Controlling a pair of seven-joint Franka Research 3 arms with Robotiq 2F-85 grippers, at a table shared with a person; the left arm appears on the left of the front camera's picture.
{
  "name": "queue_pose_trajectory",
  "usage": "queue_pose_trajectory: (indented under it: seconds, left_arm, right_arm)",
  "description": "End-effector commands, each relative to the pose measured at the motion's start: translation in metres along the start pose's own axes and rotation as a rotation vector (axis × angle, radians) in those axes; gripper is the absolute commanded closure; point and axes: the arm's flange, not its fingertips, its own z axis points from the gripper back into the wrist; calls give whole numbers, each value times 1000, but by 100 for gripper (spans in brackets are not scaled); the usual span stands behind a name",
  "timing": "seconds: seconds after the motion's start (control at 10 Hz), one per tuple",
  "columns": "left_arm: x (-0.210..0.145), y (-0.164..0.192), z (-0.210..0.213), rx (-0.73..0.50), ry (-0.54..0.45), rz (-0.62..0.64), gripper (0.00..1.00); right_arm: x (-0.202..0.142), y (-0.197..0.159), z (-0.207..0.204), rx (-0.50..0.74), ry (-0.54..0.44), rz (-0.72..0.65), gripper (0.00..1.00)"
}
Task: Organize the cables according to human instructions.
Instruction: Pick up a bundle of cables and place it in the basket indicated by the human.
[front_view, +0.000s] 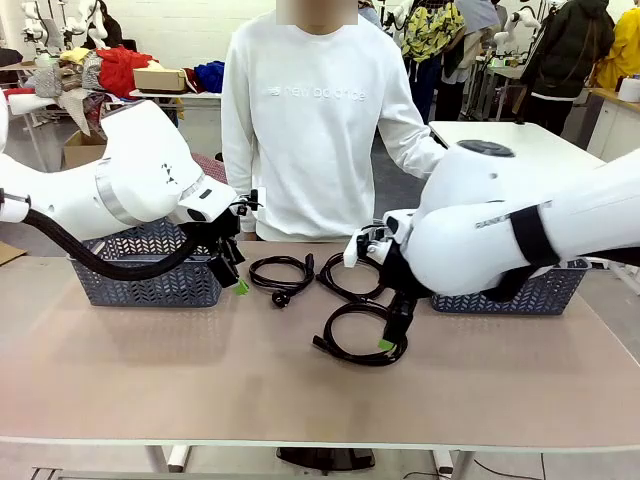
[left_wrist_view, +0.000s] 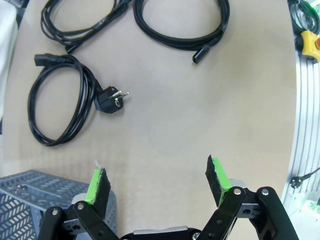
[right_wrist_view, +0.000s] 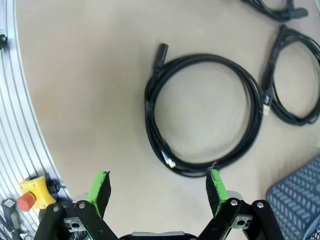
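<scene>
Three black cables lie coiled on the tan table between the arms. One cable (front_view: 281, 297) with a round plug lies left of centre, a second cable (front_view: 330, 283) is beside it, and the nearest coil (front_view: 340, 352) sits further forward. My left gripper (front_view: 232, 275) hangs open beside the left basket, short of the plug cable (left_wrist_view: 55, 105). In its wrist view the left gripper (left_wrist_view: 157, 182) holds nothing. My right gripper (front_view: 392, 335) hovers open over the nearest coil's edge. In its wrist view the right gripper (right_wrist_view: 157, 187) is empty above that coil (right_wrist_view: 148, 107).
A grey mesh basket (front_view: 150, 280) stands at the back left and another basket (front_view: 530, 295) at the back right. A person in a white sweater (front_view: 310, 120) stands behind the table. A red stop button (right_wrist_view: 30, 197) sits off the table's near edge.
</scene>
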Motion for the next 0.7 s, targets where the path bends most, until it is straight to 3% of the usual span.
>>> queue_pose_trajectory:
  seconds: [0.0,0.6]
  left_arm:
    - [-1,0,0,5,-1,1,0]
    - [-1,0,0,5,-1,1,0]
  right_arm:
    - [14,-3,-18,1,-14,67,0]
    - [34,0,-55,74,35,171,0]
